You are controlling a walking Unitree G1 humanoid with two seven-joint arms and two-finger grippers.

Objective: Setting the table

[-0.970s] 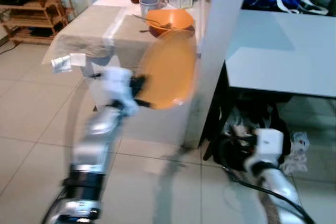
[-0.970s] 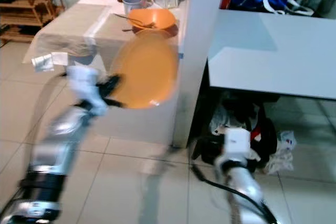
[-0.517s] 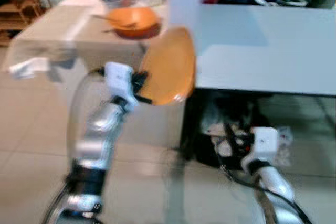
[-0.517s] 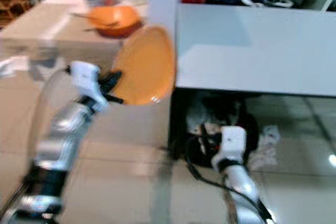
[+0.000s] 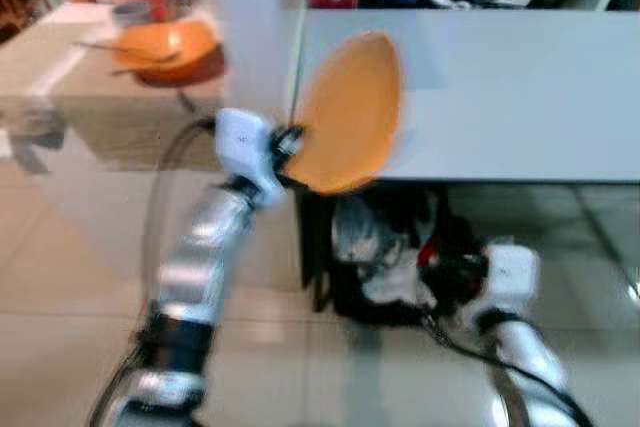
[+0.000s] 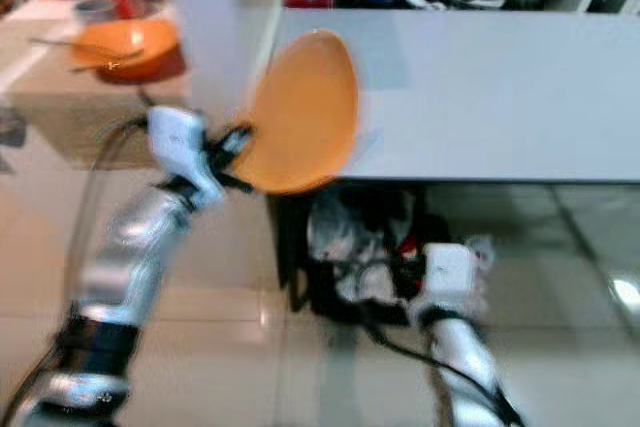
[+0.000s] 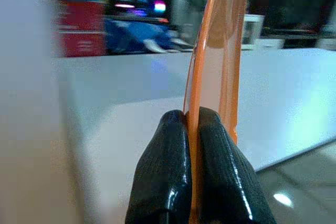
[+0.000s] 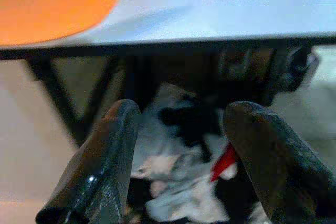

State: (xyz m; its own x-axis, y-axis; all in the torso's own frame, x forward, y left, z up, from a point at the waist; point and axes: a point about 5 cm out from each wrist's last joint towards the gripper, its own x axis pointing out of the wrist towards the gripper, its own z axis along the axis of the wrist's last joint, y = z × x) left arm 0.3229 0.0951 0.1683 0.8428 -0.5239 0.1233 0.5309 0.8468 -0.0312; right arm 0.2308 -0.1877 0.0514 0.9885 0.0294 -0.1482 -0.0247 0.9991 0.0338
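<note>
My left gripper (image 5: pixel 287 152) is shut on the rim of an orange plate (image 5: pixel 348 112), held upright on its edge in front of the white table (image 5: pixel 520 87). In the left wrist view the two black fingers (image 7: pixel 168 171) pinch the orange plate (image 7: pixel 218 51) edge-on, with the white table (image 7: pixel 131 124) behind. My right gripper (image 8: pixel 181 145) hangs low below the table edge, open with nothing between its fingers. The right arm (image 5: pixel 510 292) is at the lower right.
A second table (image 5: pixel 90 97) at the left carries an orange bowl (image 5: pixel 165 47) with a utensil, a cup and jars behind. A white pillar (image 5: pixel 255 17) stands between the tables. Bags and clutter (image 5: pixel 385 247) lie under the white table. The floor is tiled.
The view has swung to the right, so the white table is now straight ahead. The left gripper still holds the plate, now raised higher at the table's edge.
</note>
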